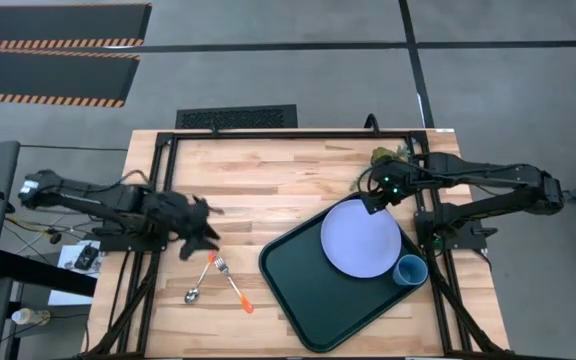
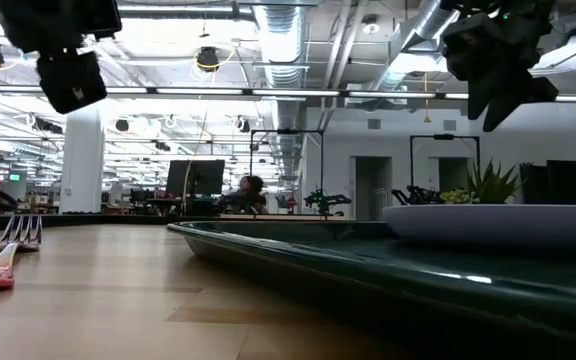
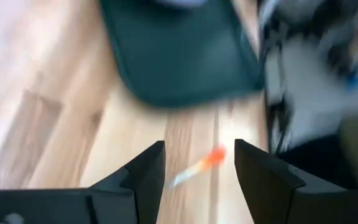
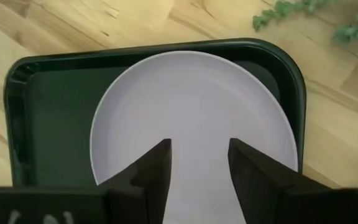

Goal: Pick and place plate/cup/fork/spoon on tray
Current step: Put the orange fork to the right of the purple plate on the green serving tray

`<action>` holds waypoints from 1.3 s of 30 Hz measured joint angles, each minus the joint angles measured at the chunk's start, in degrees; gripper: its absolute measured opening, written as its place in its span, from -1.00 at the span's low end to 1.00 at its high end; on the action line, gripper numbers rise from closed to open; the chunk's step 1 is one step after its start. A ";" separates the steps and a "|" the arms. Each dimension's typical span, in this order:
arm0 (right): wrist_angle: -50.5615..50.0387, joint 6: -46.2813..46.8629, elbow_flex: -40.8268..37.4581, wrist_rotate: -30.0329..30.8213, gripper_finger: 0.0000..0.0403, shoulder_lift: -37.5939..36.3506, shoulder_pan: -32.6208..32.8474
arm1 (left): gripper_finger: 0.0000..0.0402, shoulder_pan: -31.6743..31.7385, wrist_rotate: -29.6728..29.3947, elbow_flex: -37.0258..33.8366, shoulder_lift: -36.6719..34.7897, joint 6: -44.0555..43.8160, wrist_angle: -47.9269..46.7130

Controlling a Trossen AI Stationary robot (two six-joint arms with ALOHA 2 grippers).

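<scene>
The dark tray (image 1: 303, 290) lies slanted on the table's right half. The pale lavender plate (image 1: 360, 238) lies flat in it, and the blue cup (image 1: 410, 270) stands upright at the tray's right corner. The fork (image 1: 233, 282) and the spoon (image 1: 200, 280) lie close together on the wood left of the tray. My left gripper (image 1: 205, 225) is open and empty above the table, just far of the cutlery. My right gripper (image 1: 373, 200) is open and empty above the plate's far edge (image 4: 194, 93).
A green plant sprig (image 1: 388, 156) lies at the table's far right. Bare wood spans the far half and the near left corner. In the left wrist view an orange-handled piece of cutlery (image 3: 204, 163) shows blurred ahead of the open fingers, with the tray (image 3: 179, 56) beyond.
</scene>
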 joint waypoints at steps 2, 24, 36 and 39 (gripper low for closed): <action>-0.01 -0.13 0.00 0.00 -0.09 0.00 0.00 | -0.12 -2.95 0.51 1.46 4.94 4.10 -1.06; -0.38 -1.81 -0.02 -0.02 -0.12 0.00 0.00 | -0.12 -12.81 -1.34 3.78 36.83 33.34 9.38; -0.43 -3.24 -0.04 -0.02 -0.13 0.00 0.00 | -0.12 -13.64 -0.74 3.79 43.91 39.12 10.82; -0.43 -3.22 -0.04 -0.02 -0.13 0.00 0.00 | -0.13 -13.57 -0.78 4.03 45.44 38.41 11.03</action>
